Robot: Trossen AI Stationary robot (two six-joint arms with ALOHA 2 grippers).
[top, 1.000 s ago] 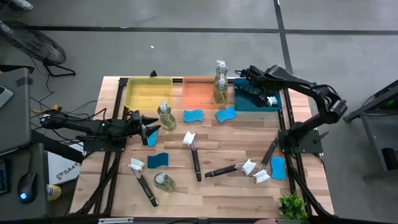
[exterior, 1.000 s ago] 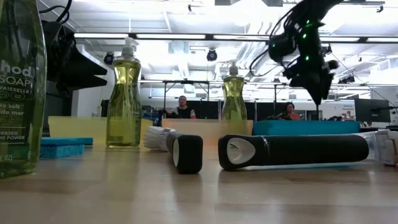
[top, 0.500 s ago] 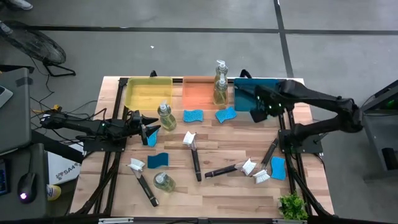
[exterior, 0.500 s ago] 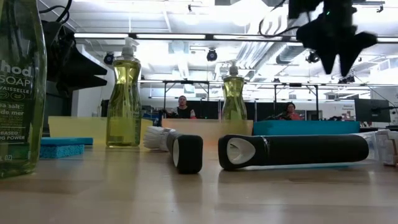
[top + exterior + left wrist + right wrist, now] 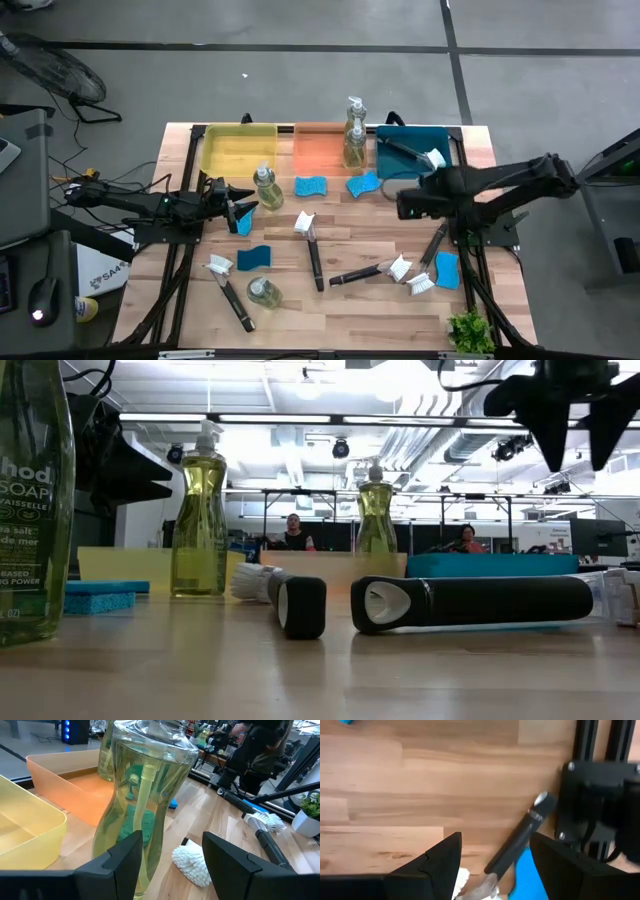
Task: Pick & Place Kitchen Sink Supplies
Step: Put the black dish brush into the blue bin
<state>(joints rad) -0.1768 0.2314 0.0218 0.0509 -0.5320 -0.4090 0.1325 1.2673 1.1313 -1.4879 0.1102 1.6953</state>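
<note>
My right gripper (image 5: 405,205) is open and empty above the table's right middle, over a brush handle (image 5: 519,840) and a blue sponge (image 5: 532,870). It shows high in the low view (image 5: 578,445). A dark-handled brush (image 5: 408,153) lies in the blue tray (image 5: 395,168). My left gripper (image 5: 240,212) is open and empty beside an upright soap bottle (image 5: 264,187), which fills its wrist view (image 5: 145,795). Blue sponges (image 5: 311,186), other brushes (image 5: 312,250) and another upright bottle (image 5: 263,292) are spread over the table.
A yellow tray (image 5: 238,150) and an orange tray (image 5: 320,148) stand at the far edge, with two upright bottles (image 5: 354,140) at the orange tray's right end. A green plant (image 5: 470,330) stands at the near right. People sit in the room behind (image 5: 294,532).
My right gripper has risen from the blue tray and gone toward the table's near edge, to above the table's right middle. The brush stays lying in the blue tray.
</note>
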